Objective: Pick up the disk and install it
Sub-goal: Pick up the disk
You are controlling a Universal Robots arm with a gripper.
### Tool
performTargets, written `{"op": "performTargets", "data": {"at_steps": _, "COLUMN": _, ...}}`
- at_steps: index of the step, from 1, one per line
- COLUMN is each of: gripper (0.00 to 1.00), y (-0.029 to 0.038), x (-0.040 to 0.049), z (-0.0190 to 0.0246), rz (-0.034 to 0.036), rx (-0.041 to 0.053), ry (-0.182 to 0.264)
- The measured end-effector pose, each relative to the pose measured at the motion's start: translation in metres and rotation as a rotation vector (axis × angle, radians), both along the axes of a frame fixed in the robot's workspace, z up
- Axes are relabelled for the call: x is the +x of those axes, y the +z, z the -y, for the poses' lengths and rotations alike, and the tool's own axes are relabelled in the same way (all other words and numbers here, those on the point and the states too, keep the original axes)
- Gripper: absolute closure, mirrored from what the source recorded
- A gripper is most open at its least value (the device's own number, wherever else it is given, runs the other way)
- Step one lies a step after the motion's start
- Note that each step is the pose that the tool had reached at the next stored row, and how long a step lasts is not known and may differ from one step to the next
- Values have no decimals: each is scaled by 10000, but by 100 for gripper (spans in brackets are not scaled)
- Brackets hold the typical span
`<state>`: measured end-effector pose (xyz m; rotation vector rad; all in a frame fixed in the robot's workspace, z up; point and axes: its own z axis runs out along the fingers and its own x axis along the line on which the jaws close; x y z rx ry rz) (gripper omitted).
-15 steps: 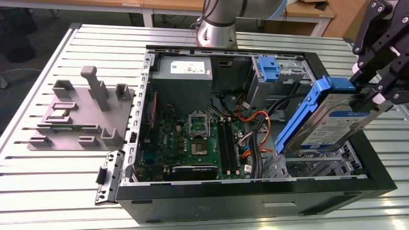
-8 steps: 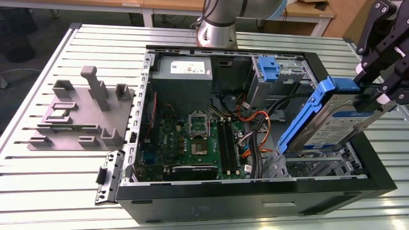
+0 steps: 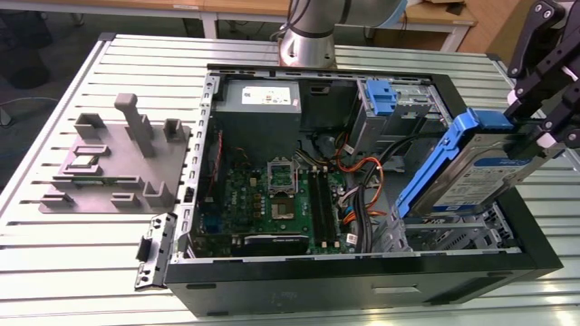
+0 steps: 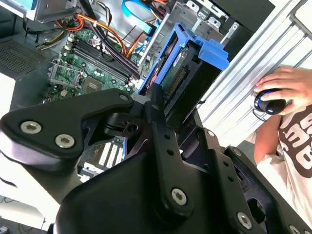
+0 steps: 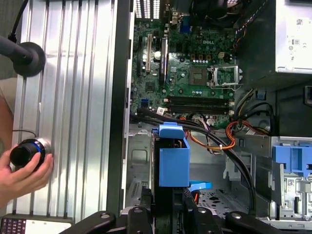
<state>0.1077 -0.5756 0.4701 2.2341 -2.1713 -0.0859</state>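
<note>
The tool [image 3: 536, 138] is pinched on the upper end of the disk [image 3: 466, 170], its dark fingers [image 4: 157, 109] clamping the blue carrier frame from both sides. The disk hangs above the open computer case [image 3: 363, 275], over the corner of the case that holds the metal drive cage [image 3: 453, 234]. Its long axis is steeply slanted: the lower end dips toward the cage inside the case, and the gripped end rises out over the case rim. The silver face with the blue-and-white label is turned away from the middle of the case, and the blue frame edge faces the motherboard [image 3: 272, 197]. In the first wrist view the disk [image 5: 173, 161] is seen end-on, high above the case floor beside orange and black cables [image 5: 219, 141]. Deeper in the case sit a grey power-supply box [image 3: 258, 100] and a bare blue bracket [image 3: 381, 98]. Outside the case, on the slatted surface [image 3: 73, 272], lies a grey fixture plate [image 3: 109, 166]; a person's hand [image 5: 22, 170] rests on the surface just beside the case wall, around a dark cylindrical knob [image 5: 27, 152].
</note>
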Motion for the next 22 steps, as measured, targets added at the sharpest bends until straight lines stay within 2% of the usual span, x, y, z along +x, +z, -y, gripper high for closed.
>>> {"op": "performTargets", "data": {"at_steps": 6, "gripper": 65, "y": 0, "x": 43, "z": -2, "rz": 0, "rx": 0, "ry": -1}}
{"op": "performTargets", "data": {"at_steps": 19, "gripper": 65, "y": 0, "x": 55, "z": -2, "rz": 0, "rx": 0, "ry": -1}}
{"op": "performTargets", "data": {"at_steps": 22, "gripper": 65, "y": -3, "x": 56, "z": -2, "rz": 22, "rx": 11, "ry": 3}}
